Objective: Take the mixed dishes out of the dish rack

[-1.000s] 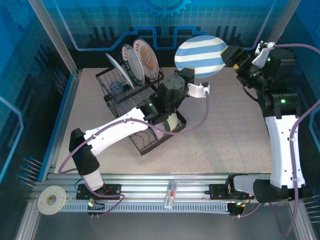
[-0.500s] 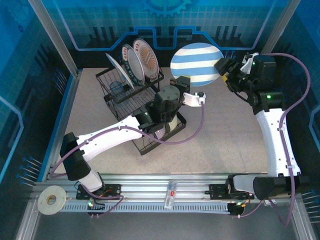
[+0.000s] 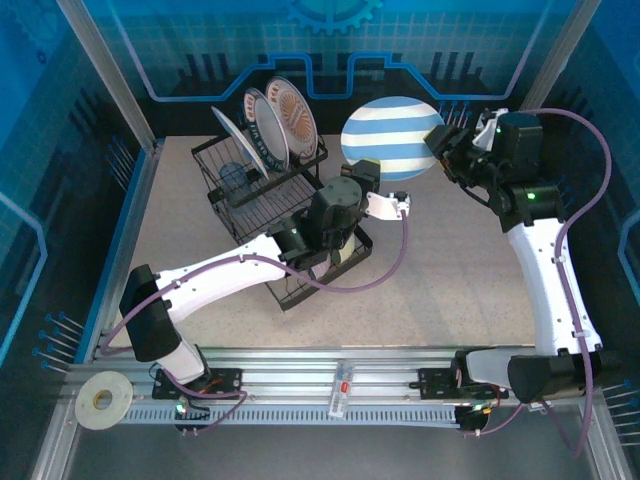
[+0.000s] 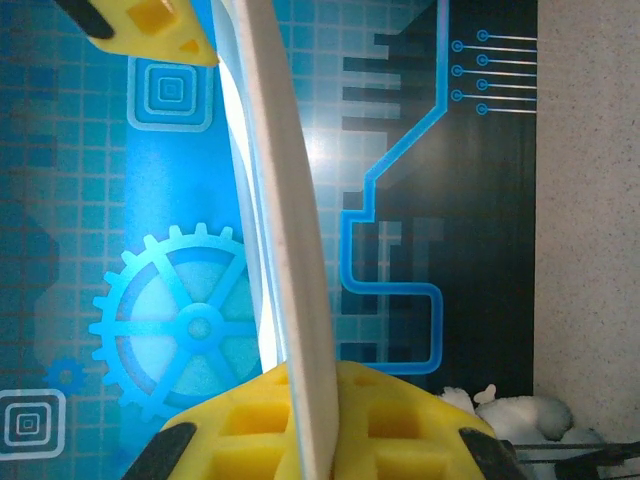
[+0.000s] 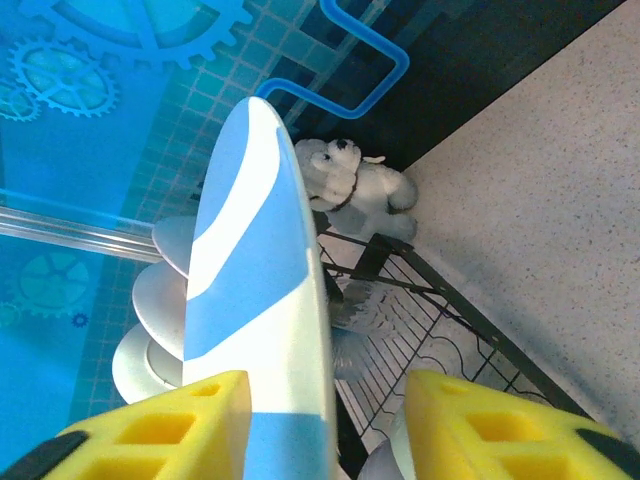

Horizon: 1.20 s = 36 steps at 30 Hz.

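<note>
Held: striped plate (image 3: 392,138); left end effector (image 3: 368,172) clenched its 7 o'clock rim; right end effector (image 3: 440,150) straddled 3 o'clock, unclamped; early left release risked a drop

no readable text or numbers; blue backdrop (image 3: 450,40) shows gear and circuit graphics.

A plate (image 3: 392,137) hangs over table (image 3: 460,260), right of rack (image 3: 262,195).
</note>
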Each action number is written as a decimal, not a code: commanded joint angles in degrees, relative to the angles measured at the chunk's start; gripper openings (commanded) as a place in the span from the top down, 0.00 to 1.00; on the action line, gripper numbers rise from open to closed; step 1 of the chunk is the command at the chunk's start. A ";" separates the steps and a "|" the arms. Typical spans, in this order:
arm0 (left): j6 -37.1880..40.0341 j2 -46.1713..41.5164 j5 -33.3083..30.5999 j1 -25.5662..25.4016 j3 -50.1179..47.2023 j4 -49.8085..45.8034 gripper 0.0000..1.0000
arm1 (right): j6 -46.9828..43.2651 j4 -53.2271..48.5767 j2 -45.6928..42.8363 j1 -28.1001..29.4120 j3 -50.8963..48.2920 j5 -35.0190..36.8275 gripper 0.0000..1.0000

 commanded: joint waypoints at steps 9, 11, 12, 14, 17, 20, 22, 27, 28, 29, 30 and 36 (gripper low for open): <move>-2.48 -1.93 -1.11 -0.08 -0.05 2.87 1.00 | 0.36 -0.47 -0.78 1.21 1.08 0.35 0.72; -2.66 -1.81 -0.92 0.09 -0.02 2.82 1.00 | 0.31 -0.64 -0.74 1.27 1.31 0.38 0.76; -2.71 -1.80 -0.84 0.18 0.00 2.77 1.00 | 0.33 -0.85 -0.73 1.35 1.44 0.41 0.78; -2.93 -1.71 -0.68 0.22 0.07 2.85 1.00 | 0.27 -0.95 -0.68 1.46 1.52 0.41 0.83; -3.36 -1.56 -0.39 0.44 0.41 2.70 1.00 | 0.34 -0.16 -0.99 1.40 0.87 0.47 0.91; -4.03 -1.64 0.06 0.53 0.61 2.30 0.98 | 0.51 2.87 -1.80 1.35 -1.19 0.43 1.00; -4.65 -2.04 0.73 0.53 0.38 2.25 0.81 | 1.16 4.65 -2.21 0.72 -2.47 0.10 1.00; -6.51 -3.93 3.18 0.48 -0.68 1.80 0.05 | 1.01 6.22 -2.74 -1.14 -3.38 0.02 1.00; -6.90 -4.32 3.69 0.53 -0.90 1.81 0.01 | 0.72 6.17 -2.55 -1.55 -3.12 -0.11 1.00; -7.25 -4.57 3.96 0.53 -1.03 1.35 0.01 | 0.62 6.24 -2.49 -1.81 -3.17 -0.19 1.00; -7.77 -4.92 4.18 0.53 -1.13 0.88 0.01 | 0.65 6.49 -2.46 -2.20 -3.23 -0.17 1.00; -14.71 -8.23 6.85 0.42 -1.00 -1.41 0.01 | 1.20 10.35 -2.73 -5.64 -5.63 -1.08 1.00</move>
